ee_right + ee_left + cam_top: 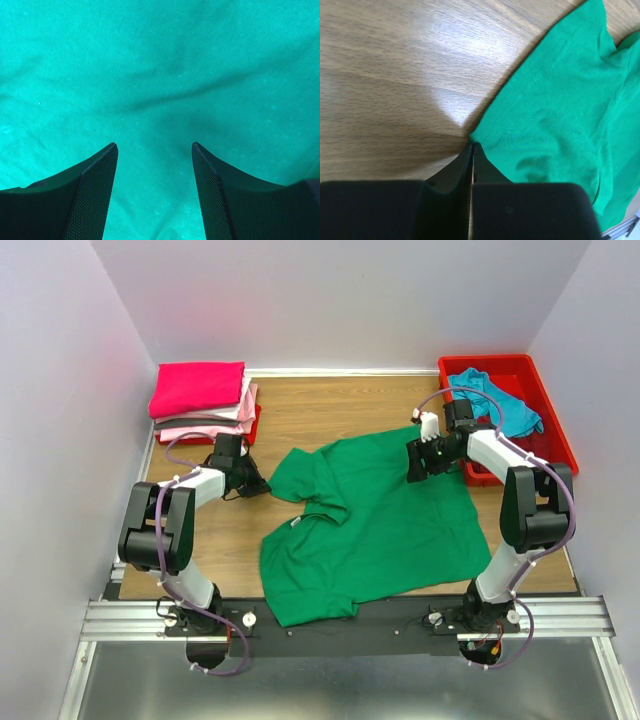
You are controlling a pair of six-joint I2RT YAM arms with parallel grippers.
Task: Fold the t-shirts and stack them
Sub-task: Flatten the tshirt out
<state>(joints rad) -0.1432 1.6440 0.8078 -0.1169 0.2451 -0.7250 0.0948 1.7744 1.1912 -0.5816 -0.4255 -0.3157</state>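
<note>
Wood-grain table (330, 405) carries everything, and the largest thing on it is the green t-shirt (390, 530), spread flat and loosely wrinkled between the two grippers. Its long axis runs across the table, with the neck and sleeves toward the left gripper (258, 485) and the hem toward the right arm's side. Just outside the right gripper (416, 464) stands the red bin (555, 440), with a crumpled teal t-shirt (500, 405) lying in it. Beyond the left gripper, toward the far corner, sits a stack of folded t-shirts (205, 405), hot pink on top. The left gripper is low at the table and its fingers (455, 170) are pressed together, pinching the very corner of the green sleeve's hem. The right gripper hangs over the shirt's far part, fingers (97, 180) spread apart with only green cloth between them, gripping nothing; whether the tips touch the fabric cannot be told.
</note>
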